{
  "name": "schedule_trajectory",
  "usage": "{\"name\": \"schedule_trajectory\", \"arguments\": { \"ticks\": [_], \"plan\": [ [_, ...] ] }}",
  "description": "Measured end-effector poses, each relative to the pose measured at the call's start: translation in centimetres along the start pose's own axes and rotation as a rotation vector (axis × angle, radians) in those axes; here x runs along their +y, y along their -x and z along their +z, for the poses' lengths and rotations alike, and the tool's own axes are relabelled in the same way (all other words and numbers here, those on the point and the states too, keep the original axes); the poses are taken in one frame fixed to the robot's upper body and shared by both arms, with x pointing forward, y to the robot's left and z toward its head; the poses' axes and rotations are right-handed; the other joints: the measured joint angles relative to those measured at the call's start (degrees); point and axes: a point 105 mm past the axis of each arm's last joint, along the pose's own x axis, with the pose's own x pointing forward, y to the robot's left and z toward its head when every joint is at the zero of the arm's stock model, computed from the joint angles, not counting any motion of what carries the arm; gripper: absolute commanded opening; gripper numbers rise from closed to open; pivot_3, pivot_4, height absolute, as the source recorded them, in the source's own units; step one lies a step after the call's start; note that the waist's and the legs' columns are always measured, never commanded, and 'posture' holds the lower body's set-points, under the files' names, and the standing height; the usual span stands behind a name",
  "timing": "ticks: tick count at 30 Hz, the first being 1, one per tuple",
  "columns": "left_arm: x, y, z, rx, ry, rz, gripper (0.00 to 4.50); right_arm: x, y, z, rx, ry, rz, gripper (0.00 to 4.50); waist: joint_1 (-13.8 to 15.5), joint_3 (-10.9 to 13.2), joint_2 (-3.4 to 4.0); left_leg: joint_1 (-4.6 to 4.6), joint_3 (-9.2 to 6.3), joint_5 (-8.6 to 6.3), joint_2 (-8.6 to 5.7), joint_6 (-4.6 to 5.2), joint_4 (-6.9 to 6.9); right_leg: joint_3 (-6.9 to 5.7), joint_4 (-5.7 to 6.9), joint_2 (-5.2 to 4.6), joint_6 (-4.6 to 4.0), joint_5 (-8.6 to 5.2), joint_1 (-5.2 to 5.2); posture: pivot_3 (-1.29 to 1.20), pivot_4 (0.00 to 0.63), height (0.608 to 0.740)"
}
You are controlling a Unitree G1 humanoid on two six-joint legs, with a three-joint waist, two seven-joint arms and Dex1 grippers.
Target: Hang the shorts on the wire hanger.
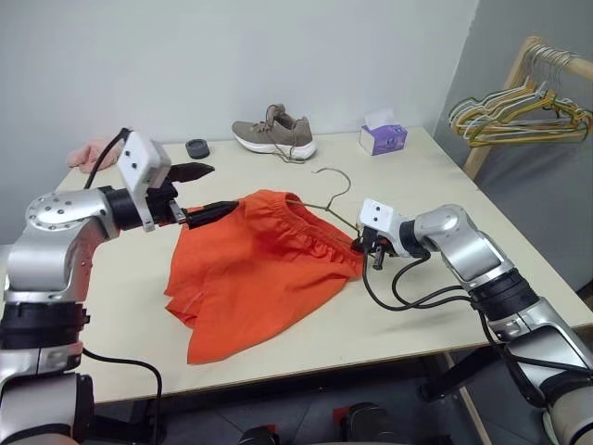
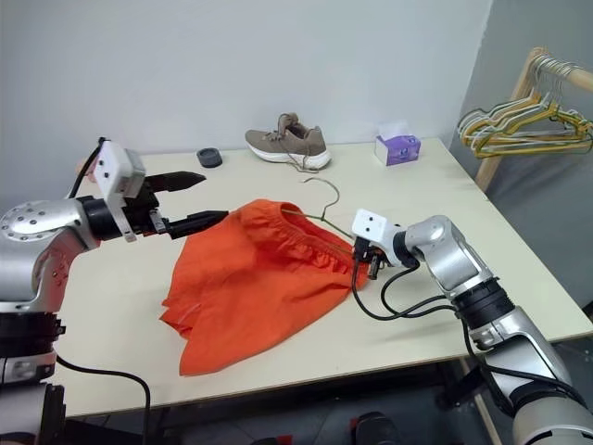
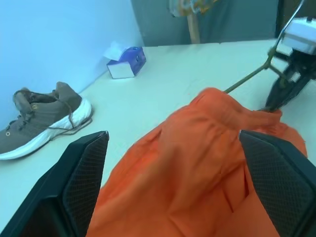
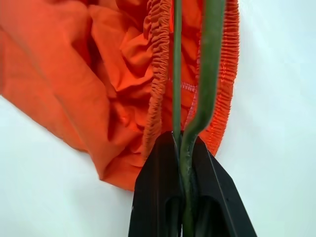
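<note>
The right gripper [image 4: 183, 148] pinches the wire hanger [image 1: 326, 199] inside the shorts [image 1: 259, 269] near mid-table; the left gripper [image 1: 202, 193] hovers spread wide, holding nothing, by their left waistband edge.

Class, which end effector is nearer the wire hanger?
Right. The right end effector is clamped on the wire hanger; the left end effector hangs open across the shorts.

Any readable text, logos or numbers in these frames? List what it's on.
None readable.
Tissue box: purple with white patches, print too small to read.
Shoe: no legible brand mark.
Shorts: plain orange, no label showing.
Wire hanger: bare, no markings.
</note>
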Motion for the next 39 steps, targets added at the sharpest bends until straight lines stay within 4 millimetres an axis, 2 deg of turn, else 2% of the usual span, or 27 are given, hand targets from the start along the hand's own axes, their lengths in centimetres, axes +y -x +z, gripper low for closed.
{"name": "schedule_trajectory", "arguments": {
  "ticks": [3, 8, 14, 17, 19, 22, 25, 30, 33, 36, 39],
  "plan": [
    [-0.7, -0.8, -0.4, 0.029, -0.029, -0.078, 4.46, 0.4, -0.1, 0.6, -0.010, 0.075, -0.002, 0.00, -0.2, 0.0, 0.00, 0.00, 0.03, 0.00, 0.01, 0.00, 0.00, 0.05, 0.00, 0.00, 0.00, 0.00, 0.00, -0.18, 0.000, 0.740],
    [-3.2, -1.9, -2.2, 0.107, -0.039, -0.258, 4.46, 0.4, 0.0, 1.3, -0.022, 0.158, -0.017, 0.00, -0.7, 0.0, 0.00, 0.00, 0.02, 0.00, 0.01, 0.00, 0.00, 0.04, 0.01, 0.00, -0.01, 0.00, -0.03, -0.20, 0.000, 0.740],
    [-3.8, -2.1, -3.1, 0.157, -0.076, -0.307, 4.46, 0.6, 0.1, 1.7, -0.028, 0.198, -0.023, 0.00, -1.4, 0.0, -0.01, 0.00, 0.01, 0.00, 0.01, 0.00, 0.01, 0.05, 0.03, 0.00, -0.01, 0.00, -0.01, -0.20, 0.000, 0.740],
    [-3.8, -3.0, -4.4, 0.177, -0.064, -0.293, 3.85, 0.9, -0.1, 2.4, -0.049, 0.216, -0.019, 0.00, -1.4, 0.0, -0.01, 0.01, -0.02, 0.00, 0.01, 0.01, 0.01, 0.02, 0.05, 0.00, 0.00, 0.00, -0.01, -0.21, 0.000, 0.740],
    [-3.9, -3.2, -4.8, 0.178, -0.051, -0.292, 3.23, 0.9, -0.1, 2.4, -0.044, 0.225, -0.022, 0.00, -1.5, 0.0, -0.02, 0.00, -0.02, 0.00, 0.01, 0.01, 0.02, 0.03, 0.05, 0.00, 0.00, 0.01, -0.02, -0.21, 0.000, 0.740],
    [-4.0, -3.3, -4.8, 0.176, -0.047, -0.295, 2.31, 0.9, 0.0, 2.2, -0.031, 0.239, -0.029, 0.00, -1.6, 0.0, -0.02, 0.00, -0.01, 0.00, 0.01, 0.01, 0.02, 0.05, 0.05, -0.01, -0.01, 0.01, -0.02, -0.21, 0.000, 0.740],
    [-4.1, -3.3, -5.0, 0.180, -0.037, -0.297, 1.63, 1.0, 0.0, 2.1, -0.028, 0.249, -0.031, 0.00, -1.6, 0.0, -0.02, 0.00, -0.02, 0.00, 0.01, 0.01, 0.02, 0.04, 0.05, -0.02, -0.01, 0.01, -0.01, -0.21, 0.000, 0.740],
    [-4.4, -3.2, -5.0, 0.183, -0.029, -0.318, 0.09, 1.2, 0.1, 2.0, -0.028, 0.314, -0.017, 0.00, -1.6, 0.0, -0.02, 0.01, -0.02, 0.00, 0.01, 0.01, 0.02, 0.03, 0.05, -0.02, -0.01, 0.01, -0.01, -0.21, 0.000, 0.740],
    [-4.9, -3.1, -5.1, 0.183, -0.034, -0.344, 0.01, 1.2, 0.3, 1.9, -0.022, 0.348, -0.014, 0.00, -1.7, 0.0, -0.03, 0.01, -0.01, 0.00, 0.01, 0.01, 0.02, 0.04, 0.05, -0.02, -0.01, 0.01, 0.00, -0.21, 0.000, 0.740],
    [-5.2, -3.0, -5.3, 0.189, -0.019, -0.350, 0.00, 0.9, 0.4, 1.6, -0.018, 0.360, -0.021, 0.76, -1.8, 0.0, -0.03, 0.02, -0.01, 0.00, 0.01, 0.01, 0.02, 0.04, 0.07, -0.02, -0.01, 0.01, 0.00, -0.21, 0.000, 0.740],
    [-5.4, -3.0, -5.5, 0.190, 0.012, -0.355, 0.00, 0.7, 0.7, 1.6, -0.028, 0.384, -0.031, 1.82, -1.8, 0.0, -0.03, 0.02, -0.03, 0.00, 0.01, 0.01, 0.02, 0.03, 0.07, -0.02, -0.01, 0.01, 0.01, -0.22, 0.000, 0.740]
  ]
}}
